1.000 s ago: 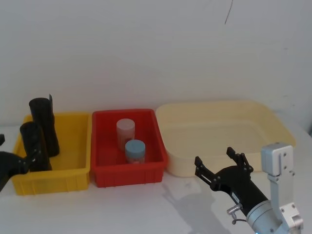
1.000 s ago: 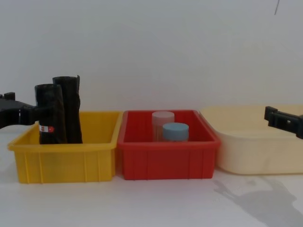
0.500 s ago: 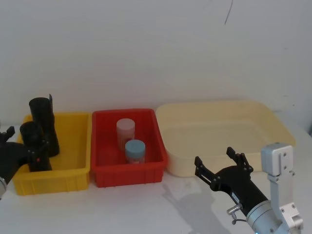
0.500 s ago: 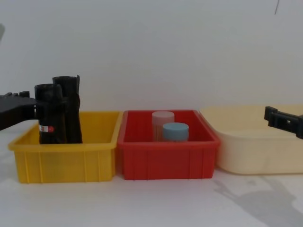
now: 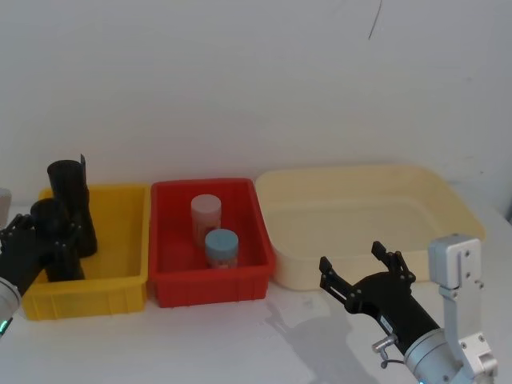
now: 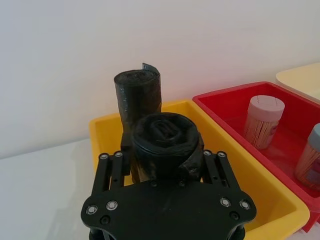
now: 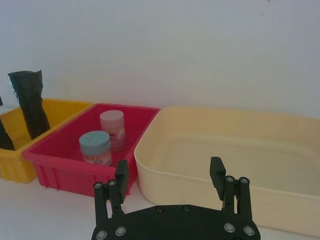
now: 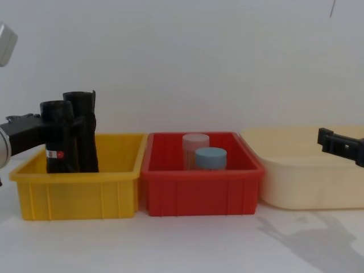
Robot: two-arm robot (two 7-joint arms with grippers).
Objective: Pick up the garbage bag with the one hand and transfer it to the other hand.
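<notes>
1. Head view. Grips the garbage bag (image 5: 50, 220) with the left gripper (image 5: 46, 244), one finger pressed to each side. Holds it upright in the near left part of the yellow bin (image 5: 120, 298), just in front of the taller wrinkled roll (image 5: 70, 196). Sets the right gripper (image 5: 352, 258) low over the table (image 5: 240, 344), in front of the cream tub (image 5: 352, 170), fingers spread wide apart.
2. Left wrist view. Looks down on the bag's coiled top (image 6: 162, 132), wedged between the two fingers (image 6: 112, 165). Puts the wrinkled roll (image 6: 140, 90) right behind it, touching. Lines up the red bin (image 6: 225, 95) beside the yellow one, with a pink-lidded jar (image 6: 265, 120) and a blue-lidded jar (image 6: 311, 160) inside.
3. Right wrist view. Shows both fingers (image 7: 121, 175) standing well apart, pointed at the tub's near wall (image 7: 200, 165).
4. Chest view. Shows the red-and-white label (image 8: 55, 153) low on the bag's side, just above the yellow rim. Brings the left gripper (image 8: 34, 129) in from the left edge, level with the bag's upper half. Shows the right gripper (image 8: 341, 145) at the right edge, before the tub.
</notes>
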